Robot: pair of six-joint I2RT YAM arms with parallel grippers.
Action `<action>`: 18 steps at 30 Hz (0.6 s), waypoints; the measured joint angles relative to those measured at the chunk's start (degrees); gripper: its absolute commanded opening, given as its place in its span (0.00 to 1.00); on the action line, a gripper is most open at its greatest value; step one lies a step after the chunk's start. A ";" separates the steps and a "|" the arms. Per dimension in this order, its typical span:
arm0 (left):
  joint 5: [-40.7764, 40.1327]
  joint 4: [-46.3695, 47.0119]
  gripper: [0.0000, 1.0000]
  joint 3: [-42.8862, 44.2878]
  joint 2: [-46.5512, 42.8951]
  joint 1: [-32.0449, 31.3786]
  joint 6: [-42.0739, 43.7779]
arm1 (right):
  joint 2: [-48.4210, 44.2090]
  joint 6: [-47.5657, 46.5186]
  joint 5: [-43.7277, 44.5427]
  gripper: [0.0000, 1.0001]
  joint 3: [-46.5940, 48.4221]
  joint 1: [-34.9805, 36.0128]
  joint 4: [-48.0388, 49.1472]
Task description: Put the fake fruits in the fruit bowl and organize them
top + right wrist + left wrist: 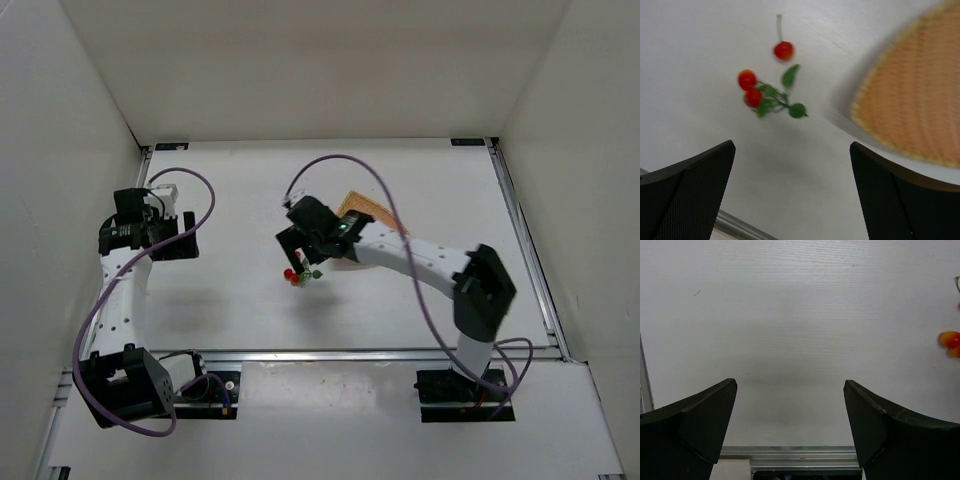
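Note:
The fake fruits (297, 275) are a small sprig of glossy red berries with green leaves, lying on the white table just below my right gripper (301, 256). In the right wrist view the berries (765, 92) lie ahead of the open, empty gripper (792, 145), with one berry (783, 50) a little apart. The tan woven fruit bowl (915, 100) sits to their right, blurred and empty as far as it shows. In the top view the bowl (362, 208) is partly hidden behind the right arm. My left gripper (186, 236) is open and empty (790, 382) at the far left.
White walls enclose the table on three sides. A metal rail (380, 353) runs along the near edge and shows in the left wrist view (800, 455). The berries peek in at the right edge of the left wrist view (951, 342).

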 measured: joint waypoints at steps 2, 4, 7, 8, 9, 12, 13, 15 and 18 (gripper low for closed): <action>-0.68 0.04 1.00 -0.31 -0.31 -0.04 0.13 | 7.91 -1.40 -1.60 1.00 4.81 2.34 0.37; -1.36 0.00 1.00 -0.83 -0.46 -0.04 0.20 | 14.60 -1.86 -3.28 0.98 8.76 3.39 0.22; -2.23 -0.02 1.00 -1.53 -0.48 -0.04 0.42 | 21.57 -1.88 -4.46 0.98 13.00 3.37 -0.11; -2.40 0.00 1.00 -1.77 -0.48 -0.04 0.55 | 23.28 -1.79 -4.61 0.97 14.25 3.26 -0.48; -2.51 -0.02 1.00 -1.95 -0.48 -0.04 0.59 | 24.61 -1.79 -4.74 0.97 15.10 3.08 -0.61; -2.75 -0.04 1.00 -2.16 -0.46 -0.04 0.79 | 27.89 -1.53 -4.98 0.88 17.31 2.91 -1.62; -2.80 -0.02 1.00 -2.16 -0.46 -0.04 0.79 | 28.65 -1.38 -5.16 0.82 17.77 2.80 -2.12; -2.86 -0.02 1.00 -2.16 -0.42 -0.04 0.81 | 29.79 -1.11 -5.62 0.73 18.03 2.67 -2.75; -3.04 -0.02 1.00 -2.16 -0.17 -0.04 0.81 | 30.51 -0.50 -6.32 0.51 18.12 2.67 -3.08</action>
